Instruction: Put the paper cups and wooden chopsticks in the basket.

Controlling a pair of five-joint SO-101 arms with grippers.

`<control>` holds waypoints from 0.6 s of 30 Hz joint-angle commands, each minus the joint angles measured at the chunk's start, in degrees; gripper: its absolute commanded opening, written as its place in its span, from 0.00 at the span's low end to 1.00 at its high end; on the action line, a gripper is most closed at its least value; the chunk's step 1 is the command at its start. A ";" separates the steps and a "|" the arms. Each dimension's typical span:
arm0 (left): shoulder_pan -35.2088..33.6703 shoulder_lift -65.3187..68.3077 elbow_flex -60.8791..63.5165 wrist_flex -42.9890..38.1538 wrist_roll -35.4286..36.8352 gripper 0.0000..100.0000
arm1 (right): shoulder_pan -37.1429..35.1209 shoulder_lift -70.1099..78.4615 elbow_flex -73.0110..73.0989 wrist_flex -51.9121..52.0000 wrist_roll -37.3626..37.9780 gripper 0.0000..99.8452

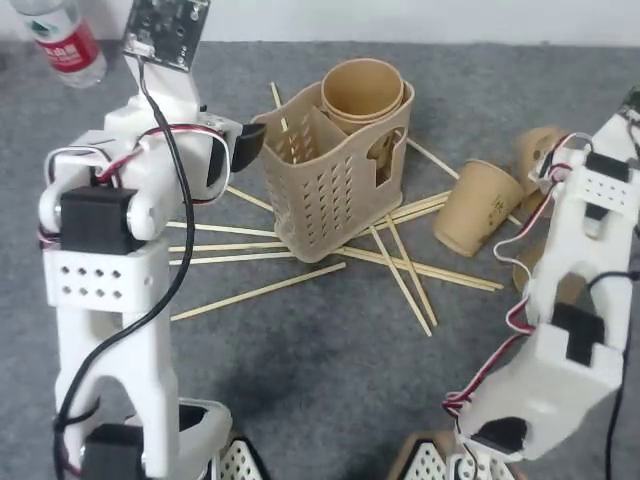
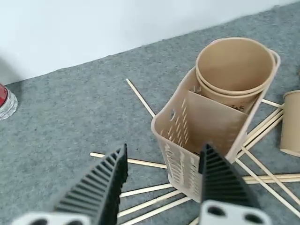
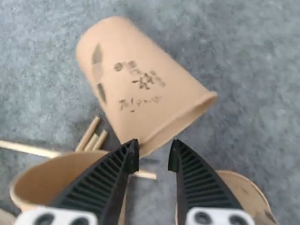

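A tan slotted basket (image 1: 330, 185) stands mid-table with nested paper cups (image 1: 362, 88) in one compartment. Wooden chopsticks (image 1: 255, 292) lie scattered around its base. My left gripper (image 2: 161, 164) hangs open just beside the basket (image 2: 187, 140), nothing between its fingers, and the nested cups (image 2: 234, 63) are beyond it. A paper cup (image 1: 478, 207) lies on its side to the right of the basket. My right gripper (image 3: 153, 152) is narrowly open over the rim of another cup farther right. One more cup lies beside it.
A plastic bottle (image 1: 62, 40) stands at the back left corner, its red label (image 2: 3, 99) visible in the left wrist view. The right arm (image 1: 585, 200) partly hides the far-right cups. Grey felt in front of the basket is bare apart from chopsticks.
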 commanded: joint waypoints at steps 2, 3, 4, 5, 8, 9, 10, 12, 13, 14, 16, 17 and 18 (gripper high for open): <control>0.18 -1.14 -0.13 -1.05 0.88 0.24 | 0.75 2.59 -5.80 -0.75 -0.62 0.13; 0.18 -1.05 -0.13 -1.05 0.97 0.24 | 0.57 2.42 -5.98 -0.75 -0.62 0.13; 0.18 -1.05 0.04 -1.05 0.97 0.24 | 0.40 2.15 -5.98 -0.75 -0.62 0.13; 0.18 -1.14 0.66 -1.41 0.97 0.24 | 0.31 1.80 -5.98 -0.84 -0.62 0.13; 1.23 -1.41 3.47 -2.90 0.97 0.24 | -0.22 1.10 -5.98 -1.10 -0.62 0.13; 1.67 -1.49 4.62 -3.52 0.97 0.24 | -0.22 1.01 -5.98 -1.10 -0.62 0.13; 2.11 -1.49 5.76 -4.13 0.97 0.24 | -0.04 1.01 -6.07 -1.10 -0.62 0.13; 2.81 -1.49 7.60 -5.45 0.97 0.24 | 0.48 0.92 -6.15 -1.19 -0.62 0.13; 2.99 -1.49 8.13 -5.89 0.97 0.24 | 0.92 0.92 -6.15 -1.36 -0.62 0.13; 3.25 -1.49 8.48 -6.24 0.97 0.24 | 1.19 1.01 -6.15 -2.15 -0.62 0.14; 3.96 -1.49 8.57 -6.24 0.97 0.24 | 1.89 1.54 -6.07 -3.82 -0.62 0.18; 4.40 -1.49 8.57 -6.24 0.97 0.24 | 1.98 1.63 -5.89 -4.79 -0.62 0.20; 4.75 -1.49 8.57 -6.24 0.97 0.24 | 1.98 2.15 -5.89 -5.32 -0.62 0.22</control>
